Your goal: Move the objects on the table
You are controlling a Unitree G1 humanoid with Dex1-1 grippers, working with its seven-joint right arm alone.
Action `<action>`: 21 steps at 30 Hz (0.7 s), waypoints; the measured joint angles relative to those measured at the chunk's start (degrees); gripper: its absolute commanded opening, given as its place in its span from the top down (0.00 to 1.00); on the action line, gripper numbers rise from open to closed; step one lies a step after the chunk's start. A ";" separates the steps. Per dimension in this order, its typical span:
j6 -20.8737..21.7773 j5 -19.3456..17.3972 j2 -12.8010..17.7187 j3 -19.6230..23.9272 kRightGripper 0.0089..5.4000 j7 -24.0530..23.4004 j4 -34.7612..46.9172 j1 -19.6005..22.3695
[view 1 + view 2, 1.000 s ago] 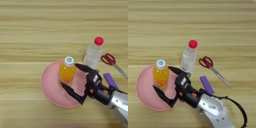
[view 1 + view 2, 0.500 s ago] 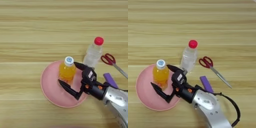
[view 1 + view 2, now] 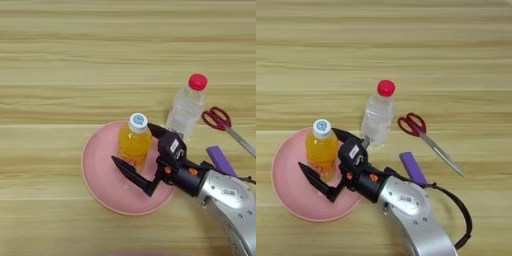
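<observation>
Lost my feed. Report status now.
Right claw open, fingers either side of orange bottle, which stands upright on pink plate. Clear bottle upright beside the claw. Scissors and purple block off right.

Pincer (image 3: 134, 150) now further left, its open fingers either side of the orange bottle (image 3: 134, 143).

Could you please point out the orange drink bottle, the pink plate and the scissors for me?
orange drink bottle (image 3: 134, 144), left eye view, on its orange body.
pink plate (image 3: 97, 172), left eye view, on its bare left part.
scissors (image 3: 411, 124), right eye view, on the red handles.
</observation>
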State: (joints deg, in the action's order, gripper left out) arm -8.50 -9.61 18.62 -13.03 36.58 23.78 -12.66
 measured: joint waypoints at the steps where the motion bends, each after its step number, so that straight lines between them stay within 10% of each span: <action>1: 0.00 0.00 -0.07 0.00 0.00 -0.02 -0.13 0.00; 21: 0.00 -0.02 -0.32 -0.01 0.37 0.00 -0.99 0.01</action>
State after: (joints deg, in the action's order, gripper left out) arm -8.49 -9.64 18.30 -13.05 36.58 22.79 -12.65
